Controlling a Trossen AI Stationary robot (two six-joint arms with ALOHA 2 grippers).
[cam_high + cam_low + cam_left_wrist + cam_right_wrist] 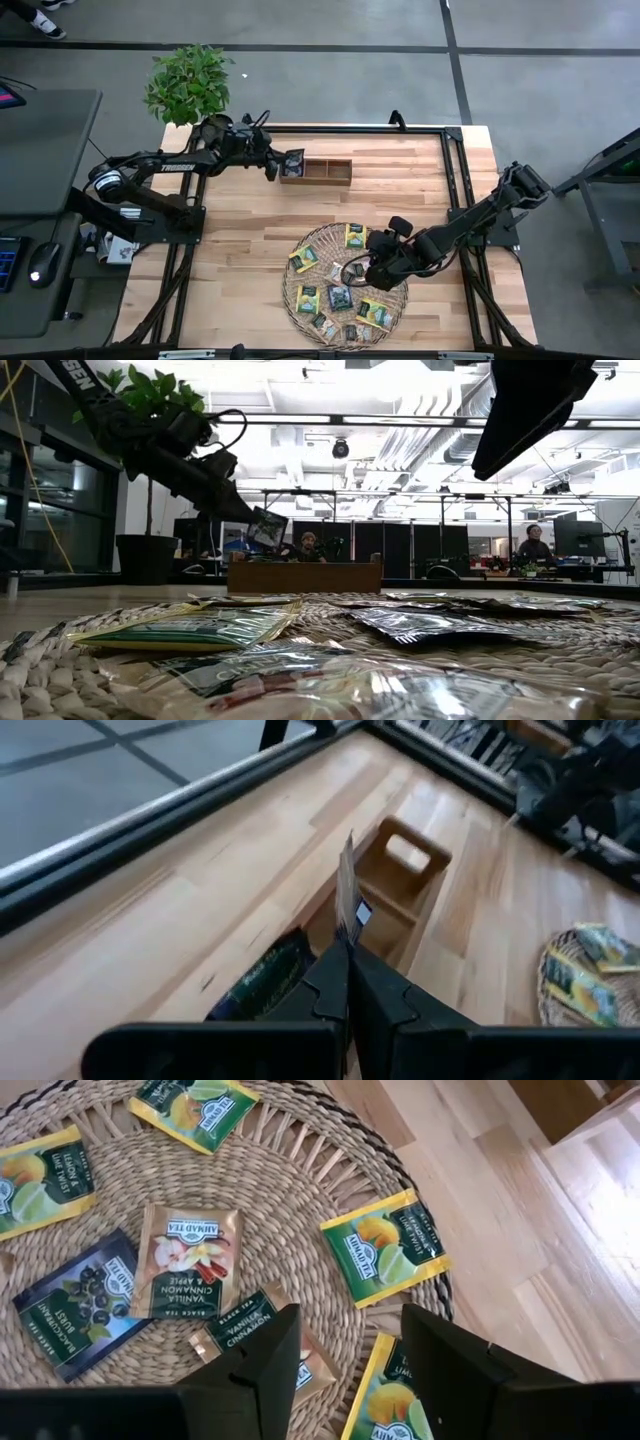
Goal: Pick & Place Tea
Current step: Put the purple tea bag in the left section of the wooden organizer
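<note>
Your left gripper [284, 166] reaches across the tabletop [250, 220], jaws pinched shut on a dark tea sachet [348, 900] above the brown wooden compartment box [318, 170]. Your right gripper [345, 1355] angles down over the round woven tray [300, 300], jaws part open and empty above scattered sachets [385, 1250].

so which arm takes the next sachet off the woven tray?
Right. Its tool hangs open over the woven tray, high above the sachets. The left tool is shut on a sachet over the wooden box, so it is busy.
</note>
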